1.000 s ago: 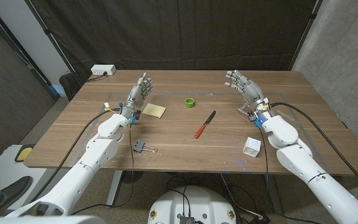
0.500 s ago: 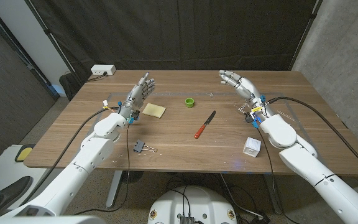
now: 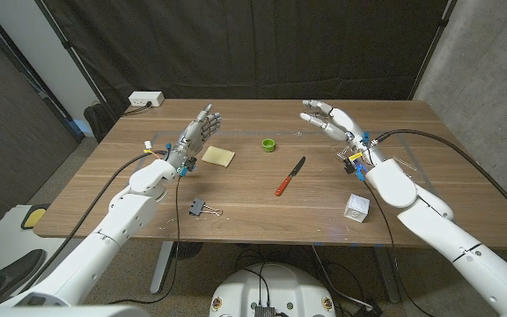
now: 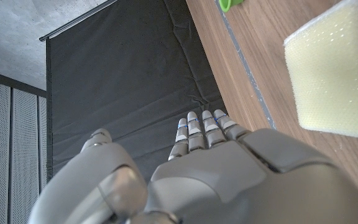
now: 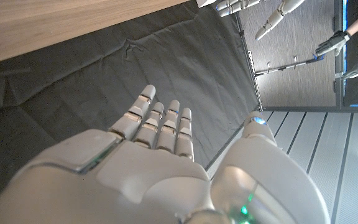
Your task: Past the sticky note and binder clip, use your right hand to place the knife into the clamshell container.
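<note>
R hand (image 3: 331, 121) is up over the far right part of the desk (image 3: 253, 207), fingers spread apart, holding nothing; it leans toward desk centre. In the R wrist view the same hand (image 5: 148, 143) shows its palm w/ fingers straight against the black curtain.

L hand (image 3: 196, 132) is up at the far left, fingers straight and apart, empty, just beside the sticky note (image 3: 217, 157). L wrist view: palm of the hand (image 4: 204, 155), w/ the yellow note (image 4: 328, 81) lying on the wood close by.

Knife (image 3: 290, 175) lies flat mid-desk, red handle toward the robot, dark blade pointing away and slightly right. It's well apart from both hands, touched by neither. Binder clip (image 3: 202, 209) sits near the front edge, left of the knife. Small green cup (image 3: 269, 145) lies beyond the knife, between the hands. White cube (image 3: 356, 207) is at front right, near the R forearm. A small clip-like item (image 3: 352, 159) lies by the R wrist, too small to tell what. White box (image 3: 146, 99) at the far left corner.
</note>
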You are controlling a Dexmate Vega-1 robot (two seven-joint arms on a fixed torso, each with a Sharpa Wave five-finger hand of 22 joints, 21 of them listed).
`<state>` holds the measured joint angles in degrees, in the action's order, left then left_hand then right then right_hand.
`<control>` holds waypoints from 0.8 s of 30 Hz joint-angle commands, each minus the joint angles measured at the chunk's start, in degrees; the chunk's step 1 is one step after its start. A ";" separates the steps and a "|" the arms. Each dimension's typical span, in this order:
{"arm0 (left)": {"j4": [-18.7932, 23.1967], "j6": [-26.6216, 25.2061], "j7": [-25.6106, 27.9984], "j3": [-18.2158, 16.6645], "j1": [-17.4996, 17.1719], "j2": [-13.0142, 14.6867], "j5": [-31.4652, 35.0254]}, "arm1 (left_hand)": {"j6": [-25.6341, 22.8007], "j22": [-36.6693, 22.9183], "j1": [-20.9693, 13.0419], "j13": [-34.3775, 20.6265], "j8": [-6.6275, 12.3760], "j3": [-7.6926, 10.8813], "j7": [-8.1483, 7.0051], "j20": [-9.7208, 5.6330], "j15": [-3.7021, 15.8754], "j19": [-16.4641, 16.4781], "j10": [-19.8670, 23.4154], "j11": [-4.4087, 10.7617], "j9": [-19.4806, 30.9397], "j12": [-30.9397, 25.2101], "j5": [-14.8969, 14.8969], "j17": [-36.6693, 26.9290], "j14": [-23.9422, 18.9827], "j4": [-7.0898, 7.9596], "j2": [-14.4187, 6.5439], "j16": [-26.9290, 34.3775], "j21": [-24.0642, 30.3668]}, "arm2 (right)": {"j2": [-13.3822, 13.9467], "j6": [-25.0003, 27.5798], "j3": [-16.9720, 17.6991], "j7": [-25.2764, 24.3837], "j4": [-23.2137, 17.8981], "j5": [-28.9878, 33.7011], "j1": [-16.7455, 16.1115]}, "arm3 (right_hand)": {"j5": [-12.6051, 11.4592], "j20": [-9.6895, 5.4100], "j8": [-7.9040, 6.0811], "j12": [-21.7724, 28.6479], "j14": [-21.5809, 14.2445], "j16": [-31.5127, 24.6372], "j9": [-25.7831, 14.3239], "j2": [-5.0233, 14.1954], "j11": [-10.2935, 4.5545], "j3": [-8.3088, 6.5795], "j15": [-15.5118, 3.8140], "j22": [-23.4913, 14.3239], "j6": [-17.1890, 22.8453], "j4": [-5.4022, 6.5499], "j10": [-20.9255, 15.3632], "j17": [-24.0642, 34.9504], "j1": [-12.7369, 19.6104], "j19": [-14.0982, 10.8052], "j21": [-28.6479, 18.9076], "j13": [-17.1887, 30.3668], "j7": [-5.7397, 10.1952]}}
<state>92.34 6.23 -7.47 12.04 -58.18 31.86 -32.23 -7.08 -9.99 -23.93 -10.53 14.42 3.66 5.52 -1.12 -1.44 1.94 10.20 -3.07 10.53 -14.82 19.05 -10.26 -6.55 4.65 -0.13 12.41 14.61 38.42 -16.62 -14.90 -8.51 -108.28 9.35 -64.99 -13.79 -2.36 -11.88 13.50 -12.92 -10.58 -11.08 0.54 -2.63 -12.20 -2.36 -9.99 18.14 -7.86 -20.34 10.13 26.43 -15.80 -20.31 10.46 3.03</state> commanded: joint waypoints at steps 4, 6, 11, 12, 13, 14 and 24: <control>1.42 -0.23 0.87 -0.82 -1.21 0.52 -0.02 | -0.69 -0.25 -0.33 -0.34 -0.31 -0.09 -0.10 0.57 0.07 -0.11 0.26 0.29 0.19 0.24 -0.08 -0.16 -0.59 -0.05 0.18 -0.15 -0.42 | 2.07 3.41 -1.90 -1.11 -1.31 5.11 2.31 | -0.36 1.78 -0.98 0.50 -0.62 -0.03 -0.12 0.27 -2.17 -0.63 -1.88 -0.26 3.28 -0.61 -2.68 0.05 1.95 -1.54 0.63 -0.01 3.68; 1.37 -0.07 0.90 -0.78 -1.18 0.46 0.11 | -0.74 -0.25 -0.36 -0.34 -0.34 -0.10 -0.09 0.56 0.09 -0.15 0.35 0.53 0.20 0.25 -0.10 -0.16 -0.65 -0.05 0.14 -0.17 -0.48 | 2.28 3.95 -2.10 -1.31 -1.39 5.88 2.56 | -0.31 4.73 -1.45 0.22 0.22 0.23 -0.10 0.31 -3.51 -0.86 -1.99 -0.27 5.53 -0.69 -2.78 0.07 2.60 -1.91 1.11 -0.06 5.88; 1.55 0.02 1.18 -0.79 -1.18 0.46 0.42 | -0.83 -0.26 -0.43 -0.35 -0.40 -0.11 -0.14 0.64 0.17 -0.32 0.38 0.32 0.20 0.34 -0.15 -0.17 -0.69 -0.06 0.06 -0.24 -0.63 | 3.48 5.93 -2.64 -0.53 -2.02 7.67 3.35 | -0.19 7.59 -2.28 -0.28 1.19 0.46 0.00 0.29 -4.17 -1.30 -2.24 -0.26 9.65 -0.98 -2.49 0.02 3.90 -2.94 1.63 -0.08 7.93; 1.58 0.07 1.28 -0.83 -1.21 0.38 0.39 | -0.83 -0.26 -0.44 -0.35 -0.41 -0.11 -0.16 0.66 0.20 -0.36 0.41 0.35 0.20 0.34 -0.15 -0.17 -0.70 -0.06 0.04 -0.24 -0.66 | 3.66 6.30 -2.77 -0.59 -2.14 8.22 3.45 | -0.18 7.74 -2.30 -0.46 1.48 0.54 0.02 0.35 -4.12 -1.42 -2.11 -0.26 9.96 -1.07 -2.13 0.00 4.21 -2.80 1.79 -0.08 8.18; 1.56 0.12 1.30 -0.84 -1.21 0.34 0.39 | -0.82 -0.26 -0.46 -0.35 -0.44 -0.12 -0.17 0.68 0.19 -0.41 0.41 0.33 0.20 0.36 -0.16 -0.17 -0.69 -0.06 0.02 -0.26 -0.69 | 3.81 6.61 -2.89 -0.63 -2.24 8.62 3.55 | -0.18 7.98 -2.37 -0.57 1.66 0.53 0.04 0.57 -4.05 -1.72 -1.94 -0.26 10.65 -1.23 -1.96 -0.03 4.85 -2.45 2.12 -0.08 8.46; 1.62 0.13 1.37 -0.88 -1.29 0.33 0.40 | -0.84 -0.26 -0.48 -0.35 -0.45 -0.12 -0.12 0.74 0.21 -0.45 0.43 0.39 0.20 0.38 -0.17 -0.17 -0.72 -0.06 0.00 -0.27 -0.73 | 3.97 6.95 -3.03 -0.67 -2.35 9.09 3.63 | -0.17 7.98 -2.39 -0.62 1.72 0.53 0.04 0.62 -4.07 -1.81 -1.95 -0.27 10.88 -1.29 -1.89 -0.04 5.09 -2.36 2.22 -0.08 8.61; 2.09 -0.63 1.65 -0.75 -1.42 0.47 0.48 | -1.11 -0.28 -0.63 -0.35 -0.55 -0.14 -0.19 1.02 0.17 -0.77 0.42 0.48 0.21 0.59 -0.27 -0.17 -0.73 -0.07 -0.21 -0.43 -1.03 | 5.04 8.59 -4.70 -1.70 -2.37 13.46 4.73 | -0.07 7.56 -0.70 -0.47 0.96 0.12 0.13 1.34 -6.16 -4.08 -2.56 -0.26 9.61 -2.50 -3.09 -0.20 11.18 -2.65 3.40 -0.07 9.47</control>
<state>93.98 6.09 -6.24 11.26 -59.44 32.27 -31.92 -7.49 -9.99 -24.07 -10.82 13.97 3.66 5.33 -0.44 -1.23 1.26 10.50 -2.76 10.53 -14.38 18.83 -10.26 -6.76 4.65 -0.27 12.07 13.73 42.00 -10.03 -17.77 -9.42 -110.45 18.52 -61.73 -13.79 5.34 -12.96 13.04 -11.26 -10.35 -10.92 1.85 -8.00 -15.45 -2.15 -9.99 28.32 -10.28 -22.91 9.85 35.87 -18.18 -17.14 10.37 12.22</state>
